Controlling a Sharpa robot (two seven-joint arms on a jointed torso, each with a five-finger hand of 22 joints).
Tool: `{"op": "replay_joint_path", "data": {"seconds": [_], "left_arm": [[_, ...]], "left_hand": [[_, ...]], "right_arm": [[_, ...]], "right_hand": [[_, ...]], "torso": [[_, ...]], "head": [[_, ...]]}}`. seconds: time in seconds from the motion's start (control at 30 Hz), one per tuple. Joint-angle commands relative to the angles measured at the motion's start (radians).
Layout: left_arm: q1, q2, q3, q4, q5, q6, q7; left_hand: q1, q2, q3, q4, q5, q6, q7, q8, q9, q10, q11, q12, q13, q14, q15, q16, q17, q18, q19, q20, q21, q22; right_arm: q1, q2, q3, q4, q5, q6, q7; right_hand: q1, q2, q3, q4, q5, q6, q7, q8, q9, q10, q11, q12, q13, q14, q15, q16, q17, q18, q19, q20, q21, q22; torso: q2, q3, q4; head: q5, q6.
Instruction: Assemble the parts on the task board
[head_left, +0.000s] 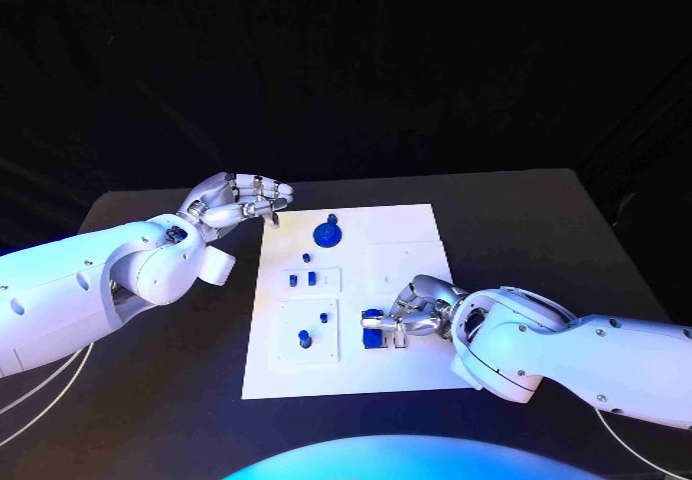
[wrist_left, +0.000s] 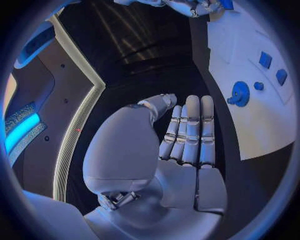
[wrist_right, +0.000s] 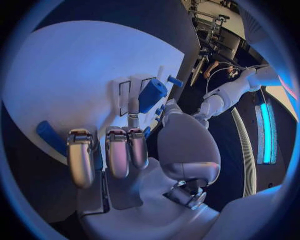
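Observation:
The white task board (head_left: 411, 225) lies mid-table. A blue gear (head_left: 329, 235) sits near its far edge, with small blue parts (head_left: 303, 278) and another blue part (head_left: 306, 338) in recessed plates below it. My right hand (head_left: 418, 310) is bent over the board's right side, its thumb and a finger pinching a blue block (head_left: 378, 330). In the right wrist view the blue block (wrist_right: 152, 94) stands tilted at the fingertips (wrist_right: 133, 106). My left hand (head_left: 238, 200) hovers at the board's far left corner, fingers straight and side by side, holding nothing. The left wrist view shows the gear (wrist_left: 239, 93).
A blue peg (wrist_right: 175, 81) and a long blue piece (wrist_right: 50, 136) lie on the board (wrist_right: 75, 65) near my right hand. Bare black table (head_left: 548, 230) surrounds the board. My left arm (head_left: 87, 290) lies along the board's left side.

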Motion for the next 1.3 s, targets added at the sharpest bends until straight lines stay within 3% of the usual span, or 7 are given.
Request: {"op": "replay_joint_path", "data": {"seconds": [0.03, 0.2, 0.43, 0.57, 0.83, 1.2, 1.3], "left_arm": [[0.0, 0.001, 0.001, 0.004, 0.008, 0.023, 0.001], [0.0, 0.0, 0.001, 0.005, 0.006, 0.024, -0.001], [0.0, -0.002, 0.001, 0.005, 0.006, 0.024, -0.002], [0.0, -0.003, 0.001, 0.005, 0.006, 0.024, -0.002], [0.0, -0.002, 0.001, 0.003, 0.005, 0.024, -0.002], [0.0, -0.003, 0.001, 0.003, 0.005, 0.023, -0.004], [0.0, -0.002, 0.001, 0.003, 0.005, 0.023, -0.005]], "left_hand": [[-0.006, 0.007, 0.004, 0.003, 0.005, -0.01, 0.003, 0.007, -0.001, -0.005, -0.001, 0.005, -0.001, -0.006, 0.0, -0.002, -0.002, 0.014, -0.008, 0.003, -0.004, 0.0], [-0.006, 0.007, 0.004, 0.003, 0.005, -0.01, 0.003, 0.007, -0.001, -0.005, -0.001, 0.005, -0.001, -0.006, 0.0, -0.002, -0.002, 0.014, -0.008, 0.003, -0.004, 0.0], [-0.007, 0.007, 0.004, 0.004, 0.005, -0.01, 0.003, 0.007, -0.001, -0.005, -0.001, 0.006, -0.001, -0.006, 0.0, -0.002, -0.002, 0.014, -0.008, 0.003, -0.004, 0.0], [-0.007, 0.007, 0.004, 0.004, 0.005, -0.01, 0.003, 0.007, -0.001, -0.005, -0.001, 0.006, -0.001, -0.006, 0.0, -0.002, -0.002, 0.014, -0.008, 0.003, -0.004, 0.0], [-0.007, 0.008, 0.005, 0.004, 0.005, -0.011, 0.003, 0.008, -0.002, -0.005, -0.001, 0.007, -0.001, -0.006, 0.0, -0.002, -0.001, 0.014, -0.008, 0.003, -0.004, 0.0], [-0.007, 0.008, 0.005, 0.003, 0.005, -0.011, 0.003, 0.008, -0.002, -0.005, -0.001, 0.007, -0.001, -0.006, 0.0, -0.001, -0.001, 0.014, -0.008, 0.003, -0.004, 0.0], [-0.007, 0.009, 0.006, 0.003, 0.005, -0.011, 0.003, 0.008, -0.002, -0.006, -0.002, 0.008, -0.001, -0.006, 0.0, -0.001, -0.001, 0.014, -0.008, 0.003, -0.004, 0.0]], "right_arm": [[-0.001, 0.003, 0.0, -0.003, -0.053, 0.021, -0.016], [-0.001, 0.001, 0.0, 0.002, -0.082, 0.019, -0.009], [-0.002, -0.022, 0.0, 0.032, -0.098, -0.011, 0.055], [-0.003, -0.042, 0.0, 0.055, -0.093, -0.017, 0.093], [-0.006, -0.052, 0.0, 0.068, -0.091, -0.001, 0.106], [-0.013, -0.036, -0.001, 0.05, -0.121, 0.051, 0.059], [-0.014, -0.033, -0.001, 0.046, -0.134, 0.053, 0.044]], "right_hand": [[-0.012, -0.034, -0.04, 0.002, -0.006, -0.012, 0.002, 0.002, 0.002, 0.106, 0.002, 0.004, 0.263, 0.106, -0.005, 0.003, 0.263, -0.014, 0.105, -0.001, 0.004, 0.263], [-0.011, -0.045, -0.053, 0.002, -0.005, -0.017, 0.003, 0.002, 0.003, 0.105, 0.003, 0.002, 0.263, 0.106, -0.004, 0.003, 0.263, -0.014, 0.105, 0.0, 0.004, 0.263], [0.127, 0.027, 0.006, -0.004, 0.025, -0.016, 0.003, 0.009, 0.005, 0.106, 0.003, 0.004, 0.263, 0.106, -0.003, 0.003, 0.263, -0.014, 0.105, 0.003, 0.004, 0.263], [0.196, 0.013, 0.053, -0.004, 0.015, -0.009, -0.001, 0.012, 0.004, 0.106, 0.0, 0.004, 0.263, 0.106, -0.005, 0.003, 0.263, -0.014, 0.105, 0.001, 0.004, 0.263], [0.234, 0.001, 0.08, -0.006, 0.024, 0.007, -0.008, 0.023, 0.006, 0.106, -0.006, 0.004, 0.263, 0.106, -0.01, 0.003, 0.263, -0.014, 0.105, -0.003, 0.004, 0.263], [0.245, 0.009, 0.091, -0.006, 0.031, 0.017, -0.012, 0.029, 0.006, 0.106, -0.009, 0.004, 0.263, 0.106, -0.012, 0.003, 0.263, -0.014, 0.105, -0.005, 0.004, 0.263], [0.271, 0.027, 0.11, -0.009, 0.031, 0.028, -0.02, 0.039, 0.008, 0.106, -0.015, 0.004, 0.263, 0.106, -0.018, 0.003, 0.263, -0.014, 0.105, -0.009, 0.004, 0.263]], "torso": [[0.0, -0.0001, -0.0004], [-0.001, 0.0005, -0.0001], [-0.001, 0.0013, -0.0003], [-0.001, 0.0013, -0.0009], [-0.002, 0.0014, -0.0009], [0.0, -0.0001, 0.0003], [0.0, 0.0001, 0.0011]], "head": [[0.001, 0.0], [0.001, 0.0], [0.005, 0.001], [0.005, -0.001], [0.005, -0.001], [0.001, -0.003], [-0.003, -0.002]]}}
